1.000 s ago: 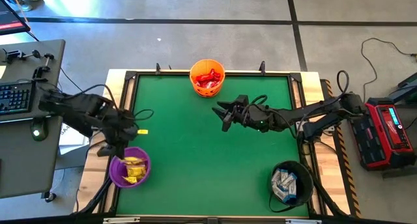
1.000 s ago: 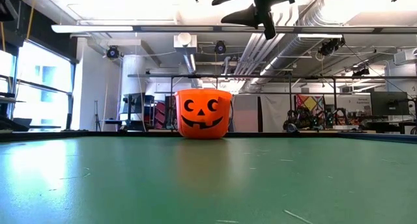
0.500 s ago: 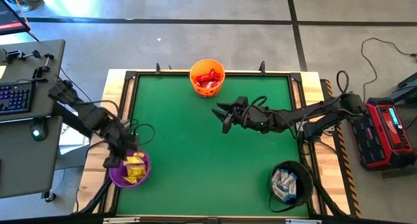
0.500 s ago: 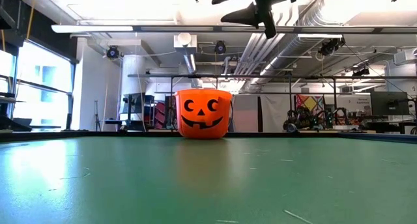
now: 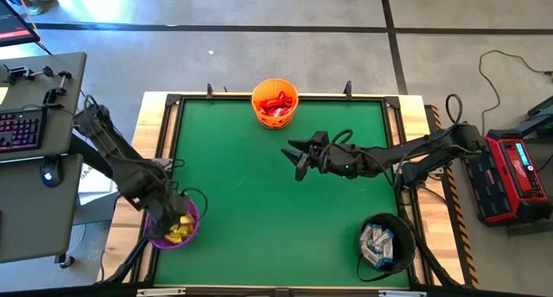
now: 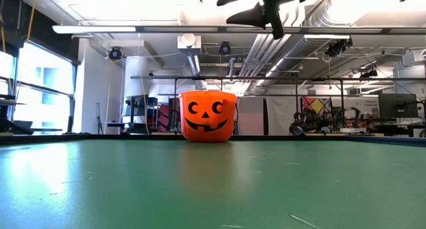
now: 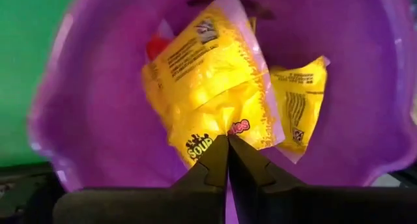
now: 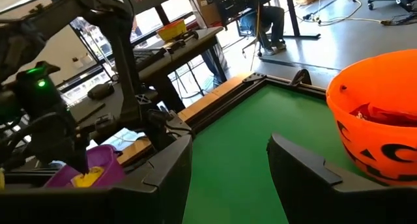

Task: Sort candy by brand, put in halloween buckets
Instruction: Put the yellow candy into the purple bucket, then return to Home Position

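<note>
The purple bucket stands at the table's near left corner with yellow candy packets in it. My left gripper points down into its mouth, shut on a yellow packet. The orange pumpkin-face bucket stands on the table at the middle of the far edge, with red candy inside. The black bucket at the near right holds white-blue packets. My right gripper hovers open, high over the table's middle, with nothing between its fingers. My left gripper pinches the yellow packet by one edge between its two shut fingers. The fingers come from above and point down into the purple bucket. The packet hangs below the fingertips inside the bucket's mouth. I cannot tell whether it touches the packets beneath.
The green tabletop lies bare between the three buckets. A dark raised frame runs around it. A desk with a keyboard stands to the left, and a red device to the right.
My left gripper has gone down, tipping over until it points into the purple bucket. It stayed shut and carried the yellow packet along.
</note>
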Available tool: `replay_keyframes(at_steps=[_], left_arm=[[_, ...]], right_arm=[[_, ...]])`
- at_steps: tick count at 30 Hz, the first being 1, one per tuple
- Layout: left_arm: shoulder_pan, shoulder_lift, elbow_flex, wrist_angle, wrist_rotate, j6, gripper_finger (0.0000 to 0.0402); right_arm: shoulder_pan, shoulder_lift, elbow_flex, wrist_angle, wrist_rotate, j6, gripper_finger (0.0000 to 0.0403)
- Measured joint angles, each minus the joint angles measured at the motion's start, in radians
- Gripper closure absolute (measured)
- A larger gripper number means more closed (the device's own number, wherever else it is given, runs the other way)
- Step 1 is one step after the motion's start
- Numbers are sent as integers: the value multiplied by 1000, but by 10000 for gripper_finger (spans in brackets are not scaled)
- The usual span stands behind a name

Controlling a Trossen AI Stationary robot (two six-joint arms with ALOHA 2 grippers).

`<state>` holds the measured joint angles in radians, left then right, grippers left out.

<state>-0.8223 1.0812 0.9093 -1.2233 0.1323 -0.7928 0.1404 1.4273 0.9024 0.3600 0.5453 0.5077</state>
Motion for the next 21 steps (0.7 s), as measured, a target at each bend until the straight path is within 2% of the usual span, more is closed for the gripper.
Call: replay_keyframes(at_steps=[3, 7, 14, 17, 21], left_arm=[[-24, 35, 0, 12, 17, 5, 393], [-45, 58, 0, 46, 21, 17, 362], [-45, 57, 46, 101, 3, -71, 290], [-45, 57, 80, 112, -35, -118, 268], [-39, 57, 112, 139, -85, -194, 255]], right_arm=[[0, 0, 0, -2, -2, -2, 214], [0, 0, 0, -4, -11, -58, 214], [-3, 0, 0, -12, -122, -118, 221], [-12, 0, 0, -51, -167, -152, 247], [-19, 0, 0, -97, -211, -214, 304]])
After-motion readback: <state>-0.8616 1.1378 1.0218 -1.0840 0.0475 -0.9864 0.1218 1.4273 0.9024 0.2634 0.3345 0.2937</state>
